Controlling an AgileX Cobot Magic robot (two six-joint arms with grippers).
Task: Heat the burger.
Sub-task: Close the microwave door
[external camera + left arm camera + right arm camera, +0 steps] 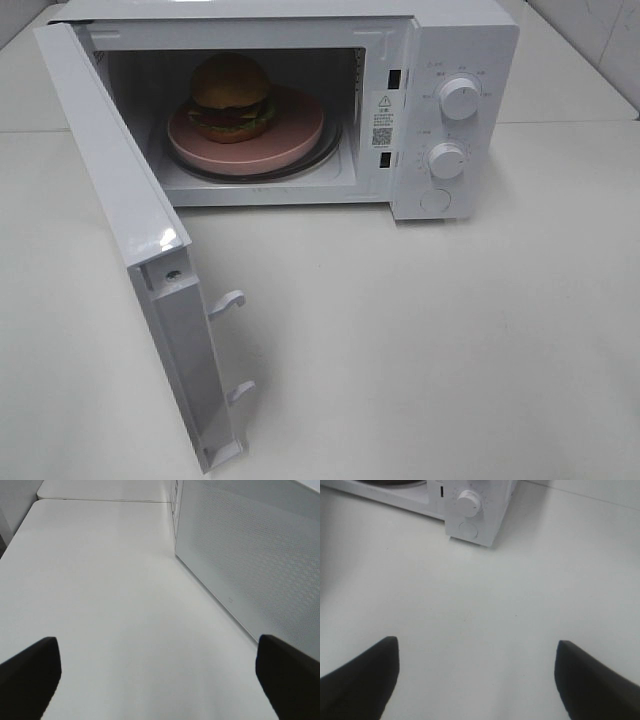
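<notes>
Burger [231, 95], round, glossy golden-brown bun over dark patty, cheese and lettuce: sits on a pink round plate [290, 135] inside the cavity of the white microwave oven [465, 60]. The oven stands toward the far edge of the white desk [450, 350].

Oven door [110, 190]: swung fully out, reaching toward the near-left corner of the desk, latch hooks exposed.

Left gripper [159, 674]: fingers spread wide, nothing between them; well above the desk, just beside the door's perforated outer face.

Right gripper [477, 677]: fingers apart, empty; over bare desk in front of the oven's control panel, well apart from it.

Neither arm shows in the high view.

Progress, as I judge it: loading looks done, since plate and burger are both seated inside. Left to do: push the door shut until the latches catch, then set the controls, upper white knob [459, 98] and lower white knob [446, 160]. The left arm seems best placed for the door, the right for the knobs. Knob markings too small to read, so which one starts the heating I cannot tell
</notes>
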